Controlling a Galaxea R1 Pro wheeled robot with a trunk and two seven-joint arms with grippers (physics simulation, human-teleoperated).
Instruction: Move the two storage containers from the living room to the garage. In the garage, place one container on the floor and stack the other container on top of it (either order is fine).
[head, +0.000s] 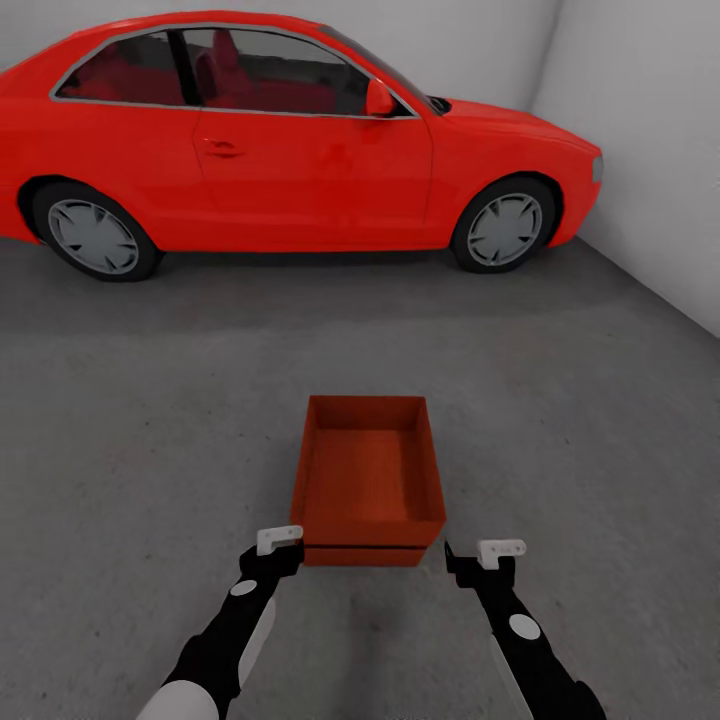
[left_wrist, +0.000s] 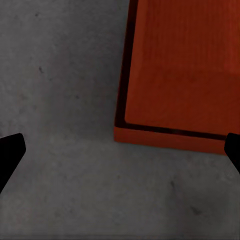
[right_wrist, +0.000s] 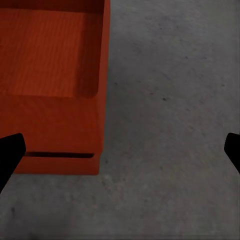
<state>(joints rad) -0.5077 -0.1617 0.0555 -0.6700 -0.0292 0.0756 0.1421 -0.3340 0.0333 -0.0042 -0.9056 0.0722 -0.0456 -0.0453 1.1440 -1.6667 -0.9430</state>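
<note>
Two orange-red storage containers stand stacked on the dark grey concrete floor (head: 150, 420) of the garage. The upper container (head: 368, 470) is open-topped and empty, and it sits squarely on the lower container (head: 365, 556), with a dark seam between them. My left gripper (head: 272, 556) hovers open just off the stack's near left corner. At the near right corner my right gripper (head: 478, 560) is open too. Both wrist views look down on the stack's near end: the upper container (left_wrist: 185, 65) (right_wrist: 50, 60) over the lower one (left_wrist: 165, 141) (right_wrist: 60, 165). Neither gripper touches the containers.
A red car (head: 280, 140) is parked side-on across the back of the garage. A white-grey wall (head: 650, 120) runs along the right side. Bare concrete surrounds the stack.
</note>
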